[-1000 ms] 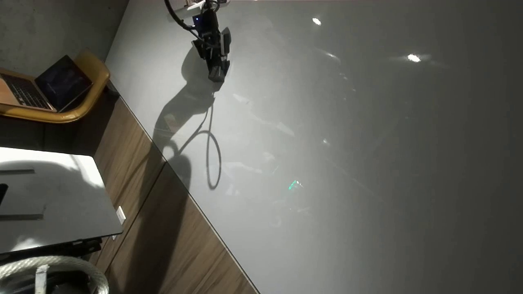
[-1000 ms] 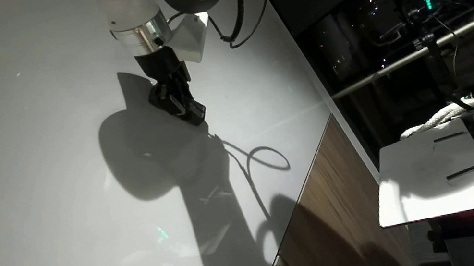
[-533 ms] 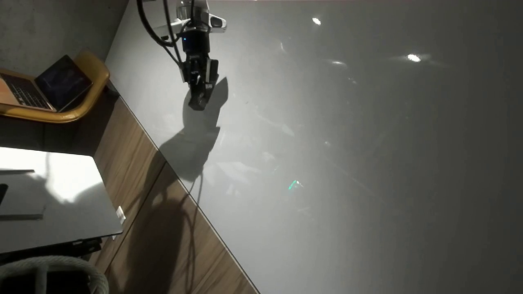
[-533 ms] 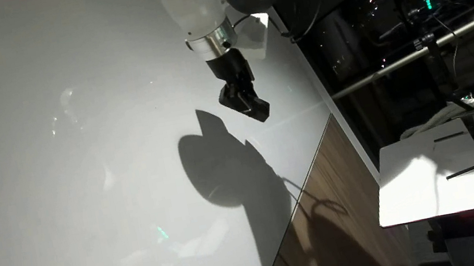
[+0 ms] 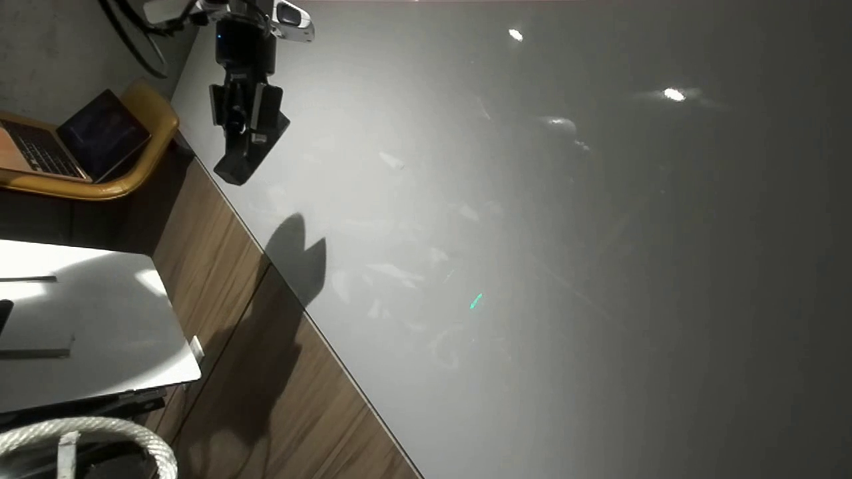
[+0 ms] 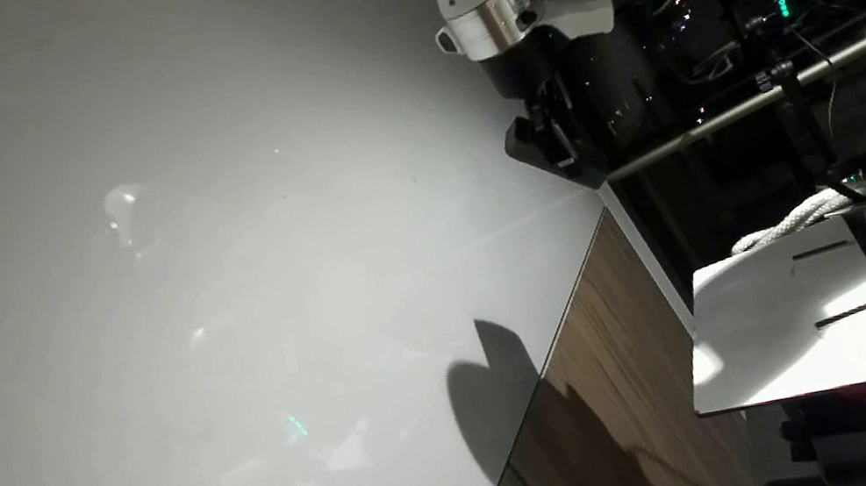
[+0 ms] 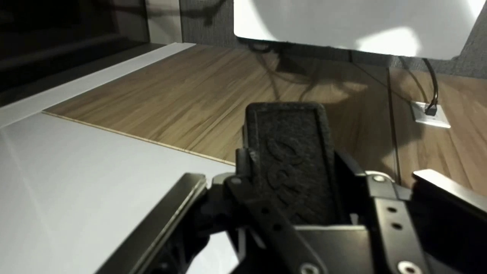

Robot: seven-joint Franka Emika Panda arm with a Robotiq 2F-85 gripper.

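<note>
- Gripper [image 7: 293, 167]: fingers pinch black block [image 7: 291, 140], embossed marks on face, far end juts past fingertips.
- Glossy white panel [image 7: 95, 190]: left of fingers, wrist view.
- Wood panelling [image 7: 163, 99]: beyond fingertips.
- Outlet [image 7: 432, 118], cable [image 7: 433, 82] plugged in: beyond fingertips, to right.
- White board [image 7: 323, 23]: farther past fingertips.
- Laptop [image 5: 103, 136] on yellow chair [image 5: 160, 116]: left of fingers in an exterior view.
</note>
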